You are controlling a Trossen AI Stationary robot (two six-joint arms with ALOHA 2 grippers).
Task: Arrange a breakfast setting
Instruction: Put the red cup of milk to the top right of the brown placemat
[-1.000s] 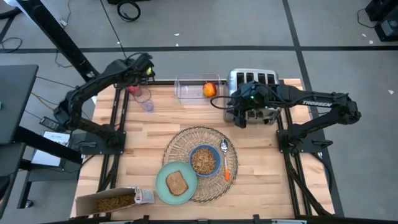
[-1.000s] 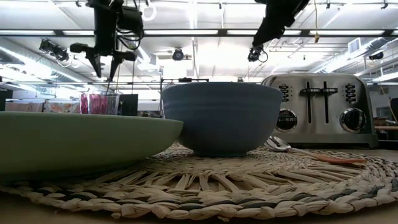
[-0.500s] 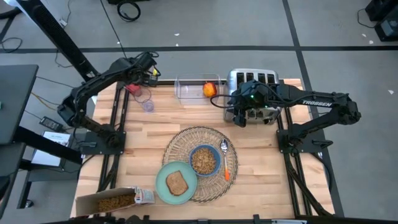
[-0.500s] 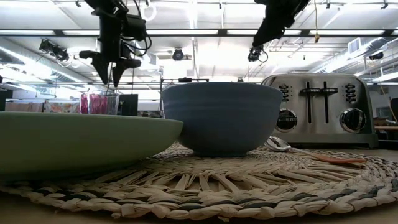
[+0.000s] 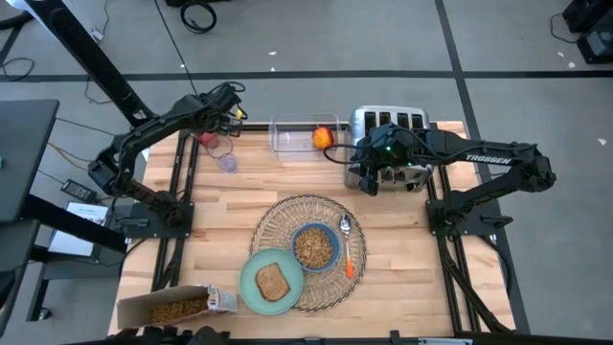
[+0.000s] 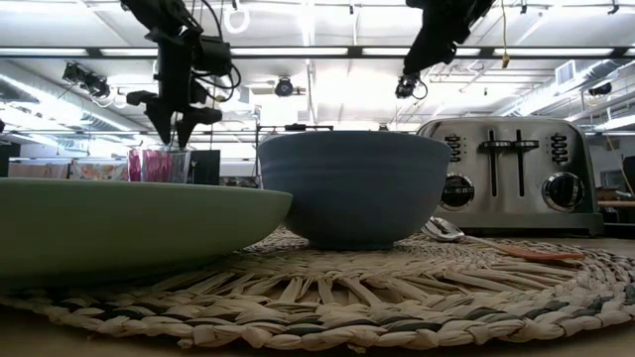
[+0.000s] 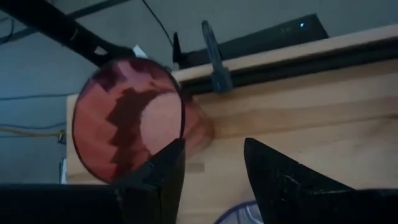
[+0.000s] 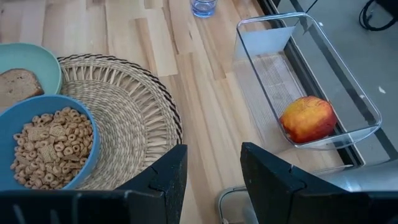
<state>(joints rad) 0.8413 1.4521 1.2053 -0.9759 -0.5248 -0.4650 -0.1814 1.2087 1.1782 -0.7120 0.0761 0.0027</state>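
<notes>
Fingers (image 6: pixel 177 127) now lower over cup (image 6: pixel 154 165)

Breakfast things mid-table, extras along the far edge.
Bowl (image 5: pixel 313 246) and spoon (image 5: pixel 347 241) lie on the placemat (image 5: pixel 278 218), plate (image 5: pixel 271 281) overlapping its near-left rim; fruit (image 5: pixel 323 138) sits in a tray (image 5: pixel 287 136) left of the toaster (image 5: pixel 393 144); cup (image 5: pixel 207 138) far-left.

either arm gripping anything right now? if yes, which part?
Nothing is held. The left gripper hangs open over the dark red cup, jaws clear of its rim. The right gripper hovers open by the toaster, empty.
</notes>
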